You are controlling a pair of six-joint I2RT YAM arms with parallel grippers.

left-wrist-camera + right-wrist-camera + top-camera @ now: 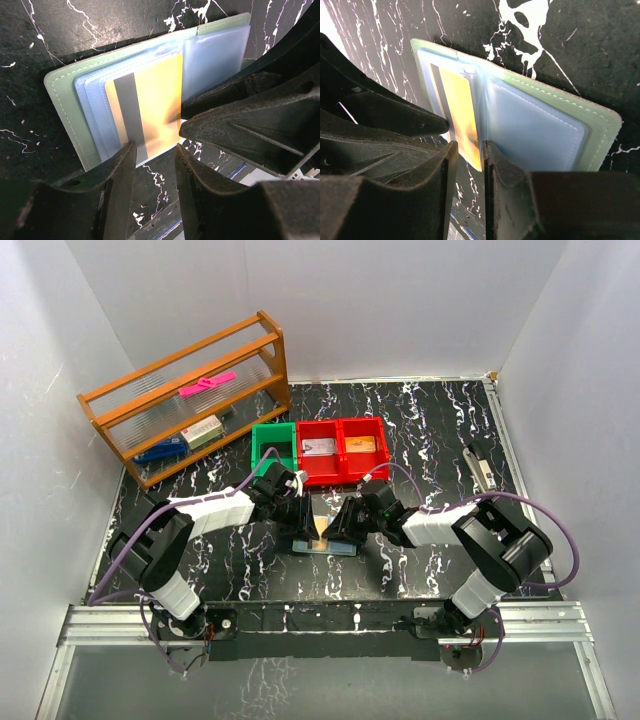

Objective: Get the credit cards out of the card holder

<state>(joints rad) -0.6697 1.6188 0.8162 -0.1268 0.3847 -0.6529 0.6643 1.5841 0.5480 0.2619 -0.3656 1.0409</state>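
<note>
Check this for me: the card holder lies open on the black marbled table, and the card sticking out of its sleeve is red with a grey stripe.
The colour is wrong. The card sticking out of the sleeve is yellow with a grey stripe, as the left wrist view shows. The card holder does lie open on the black marbled table.

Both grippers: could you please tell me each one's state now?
Left gripper: open, nothing gripped.
Right gripper: open, the yellow card edge loose between its jaws.

My left gripper (300, 515) and right gripper (342, 523) flank the wallet (335, 548). Red bins (345, 477) block its far side; I see free table (435, 435) far right.
</note>
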